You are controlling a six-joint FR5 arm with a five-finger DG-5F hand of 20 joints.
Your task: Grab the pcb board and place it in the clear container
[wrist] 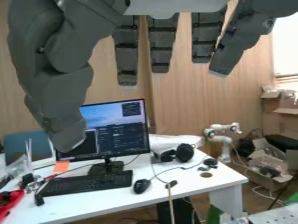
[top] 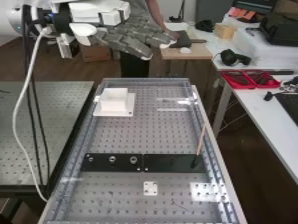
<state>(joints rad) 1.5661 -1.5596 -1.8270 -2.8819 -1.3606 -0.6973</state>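
"Pcb board first: can you pick it out?"

"Not surely. It may be the small pale plate (top: 151,185) with dark holes, lying flat towards the near end of the bench. I can't confirm that, nor which thing is the clear container."

"And the hand (top: 131,37)?"

"Up over the far end of the bench, towards its left in the high view. Its fingers (wrist: 163,42) are straight and spaced apart, the thumb (wrist: 60,80) well away from them."

"What stands below it?"

"A white block (top: 114,99) on a flat white base, at the left of the perforated bench (top: 123,135). Nearer the camera, two black plates (top: 176,162) sit end to end across it, with three round fittings (top: 112,159) on the left one. A thin stick (top: 201,140) rises at a tilt from the right one. The pale plate is just on the near side of them."

"Off to the sides?"

"Another perforated table (top: 50,115) on the left, and red trays (top: 240,79) on a white table (top: 259,112) on the right. The wrist view has a monitor (wrist: 118,127) behind a keyboard (wrist: 86,183), with a mouse (wrist: 142,186) beside the keyboard and headphones (wrist: 184,152) near the monitor."
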